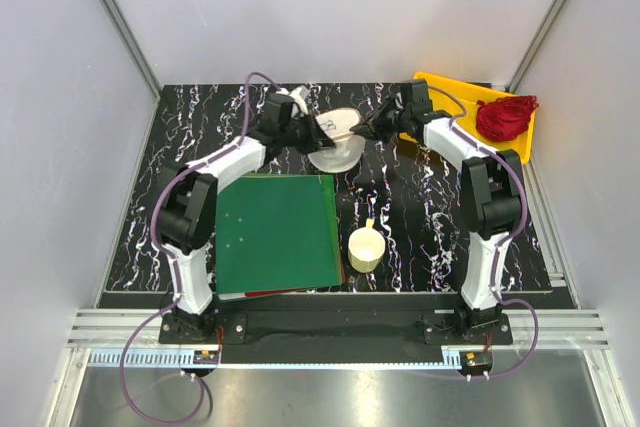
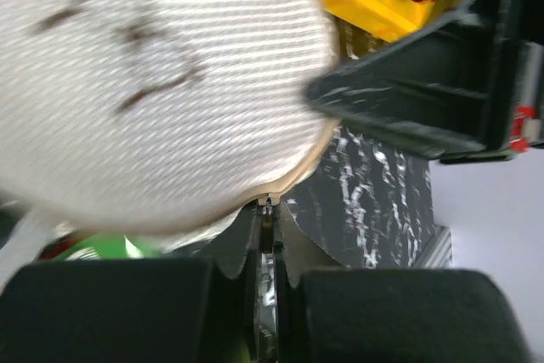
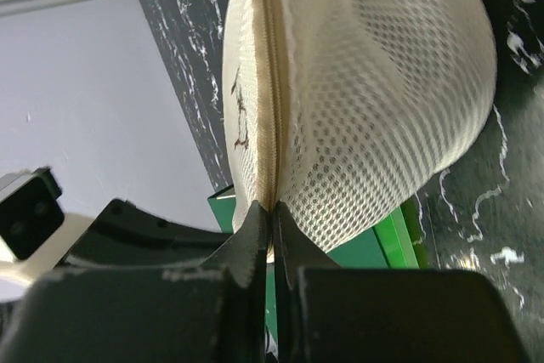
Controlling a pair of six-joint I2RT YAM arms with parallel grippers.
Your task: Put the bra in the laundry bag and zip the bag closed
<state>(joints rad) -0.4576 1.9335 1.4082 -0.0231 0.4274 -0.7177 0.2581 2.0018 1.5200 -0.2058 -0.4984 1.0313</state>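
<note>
The laundry bag [image 1: 335, 147], a cream-white mesh drum, hangs just above the table's far middle between both grippers. My left gripper [image 1: 302, 129] is shut on its left rim; in the left wrist view the jaws [image 2: 268, 207] pinch the rim's edge under the bag [image 2: 153, 82], whose flat face carries a dark mark. My right gripper [image 1: 363, 131] is shut on the right rim; in the right wrist view its tips [image 3: 272, 212] clamp the zipper seam [image 3: 270, 82] of the bag [image 3: 374, 99]. The bra is in the yellow tray.
A yellow tray [image 1: 440, 82] at the far right holds the red bra [image 1: 505, 117]. A green board [image 1: 275, 232] lies on the near left, with a cream cup [image 1: 365, 247] beside it. The right arm [image 2: 425, 99] crosses the left wrist view.
</note>
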